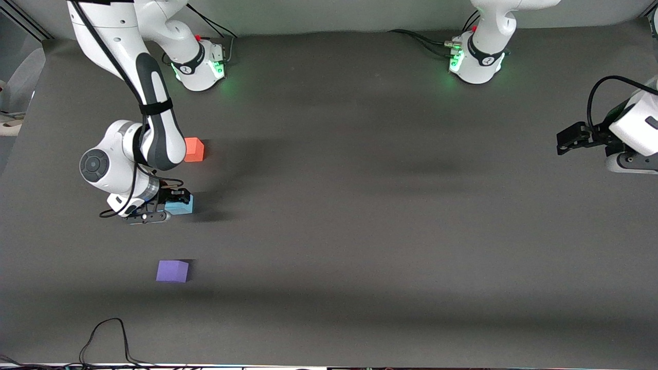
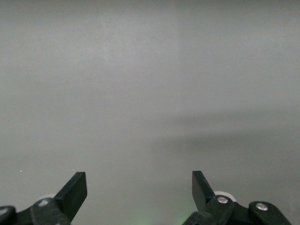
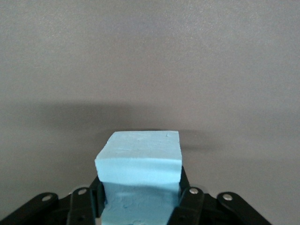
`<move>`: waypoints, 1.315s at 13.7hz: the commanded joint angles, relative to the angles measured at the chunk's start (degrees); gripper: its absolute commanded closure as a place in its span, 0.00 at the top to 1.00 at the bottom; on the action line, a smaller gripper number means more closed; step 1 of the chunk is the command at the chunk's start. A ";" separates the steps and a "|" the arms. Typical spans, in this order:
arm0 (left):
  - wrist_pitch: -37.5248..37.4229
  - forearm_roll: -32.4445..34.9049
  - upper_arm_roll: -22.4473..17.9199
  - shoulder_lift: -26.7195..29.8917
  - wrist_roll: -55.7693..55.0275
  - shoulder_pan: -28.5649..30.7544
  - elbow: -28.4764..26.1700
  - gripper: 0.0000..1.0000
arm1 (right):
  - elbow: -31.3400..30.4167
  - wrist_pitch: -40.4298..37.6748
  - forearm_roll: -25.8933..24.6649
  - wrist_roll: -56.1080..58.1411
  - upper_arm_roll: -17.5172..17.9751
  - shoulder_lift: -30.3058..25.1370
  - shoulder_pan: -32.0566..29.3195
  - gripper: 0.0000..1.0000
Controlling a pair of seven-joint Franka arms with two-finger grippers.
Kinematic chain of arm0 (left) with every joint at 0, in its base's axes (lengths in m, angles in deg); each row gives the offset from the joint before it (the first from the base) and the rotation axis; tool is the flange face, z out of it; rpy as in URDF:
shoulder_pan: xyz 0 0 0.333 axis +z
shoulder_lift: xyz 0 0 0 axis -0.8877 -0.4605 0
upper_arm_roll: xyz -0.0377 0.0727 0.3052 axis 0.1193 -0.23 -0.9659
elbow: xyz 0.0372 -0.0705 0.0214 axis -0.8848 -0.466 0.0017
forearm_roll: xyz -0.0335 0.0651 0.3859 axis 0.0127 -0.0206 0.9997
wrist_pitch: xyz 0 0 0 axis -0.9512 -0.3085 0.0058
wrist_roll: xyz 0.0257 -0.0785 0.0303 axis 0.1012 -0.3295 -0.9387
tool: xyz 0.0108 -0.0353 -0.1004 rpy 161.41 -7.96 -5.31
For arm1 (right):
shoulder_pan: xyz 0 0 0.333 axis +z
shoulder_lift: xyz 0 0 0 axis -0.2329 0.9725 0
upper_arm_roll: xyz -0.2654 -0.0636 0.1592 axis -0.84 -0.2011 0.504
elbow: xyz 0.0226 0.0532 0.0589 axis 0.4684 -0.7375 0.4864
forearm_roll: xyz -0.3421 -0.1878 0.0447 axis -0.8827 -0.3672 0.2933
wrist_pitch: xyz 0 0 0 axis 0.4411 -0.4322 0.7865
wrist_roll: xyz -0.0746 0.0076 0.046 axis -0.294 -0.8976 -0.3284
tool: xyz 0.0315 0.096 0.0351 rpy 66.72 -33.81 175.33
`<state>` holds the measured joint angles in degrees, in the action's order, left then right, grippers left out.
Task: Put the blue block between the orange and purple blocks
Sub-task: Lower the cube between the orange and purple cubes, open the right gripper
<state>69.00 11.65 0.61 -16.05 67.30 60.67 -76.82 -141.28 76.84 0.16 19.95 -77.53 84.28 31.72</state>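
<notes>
My right gripper (image 1: 174,201) is shut on the light blue block (image 1: 182,206), low over the mat at the right arm's end of the table. In the right wrist view the blue block (image 3: 139,161) fills the gap between the black fingers (image 3: 187,197) of this gripper (image 3: 139,190). Whether it touches the mat I cannot tell. The orange block (image 1: 194,149) lies on the mat toward the robots' bases. The purple block (image 1: 172,271) lies nearer to the front camera. The blue block is roughly in line between them. My left gripper (image 1: 569,140) waits open at the left arm's end, and the left wrist view shows this gripper (image 2: 139,185) with nothing between its fingers.
A dark grey mat (image 1: 360,205) covers the table. A black cable (image 1: 108,339) loops near the table's front edge, below the purple block. The right arm's forearm (image 1: 154,118) hangs over the area beside the orange block.
</notes>
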 commanded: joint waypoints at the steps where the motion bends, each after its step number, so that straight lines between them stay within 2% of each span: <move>1: 0.45 -0.44 0.02 -0.02 -0.72 0.15 -0.21 1.00 | 1.04 1.54 3.45 1.94 0.53 2.61 0.52 0.31; 3: 0.45 -0.27 0.11 -0.02 -0.81 -0.02 -0.12 1.00 | 1.04 2.50 5.91 2.03 1.94 3.67 0.43 0.31; 6: 1.24 -0.18 0.11 -0.19 -0.81 0.07 0.06 1.00 | 1.04 3.39 6.01 1.94 2.91 4.64 0.61 0.31; 15: 0.01 -0.62 0.02 -0.37 -3.27 0.07 0.06 1.00 | 1.13 2.60 5.40 2.91 2.38 3.94 0.17 0.33; 16: -0.07 -0.53 0.11 -0.37 -3.44 0.07 0.06 1.00 | 1.13 2.60 5.40 4.30 2.29 3.94 -0.18 0.34; 18: -0.34 -0.53 0.11 -0.37 -3.09 0.07 0.06 1.00 | 1.21 2.69 5.49 5.11 2.29 4.20 -1.41 0.43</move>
<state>69.23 11.57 0.61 -16.61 64.95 60.67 -76.82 -140.62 79.93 4.26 22.05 -74.91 88.28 31.43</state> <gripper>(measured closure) 0.000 0.410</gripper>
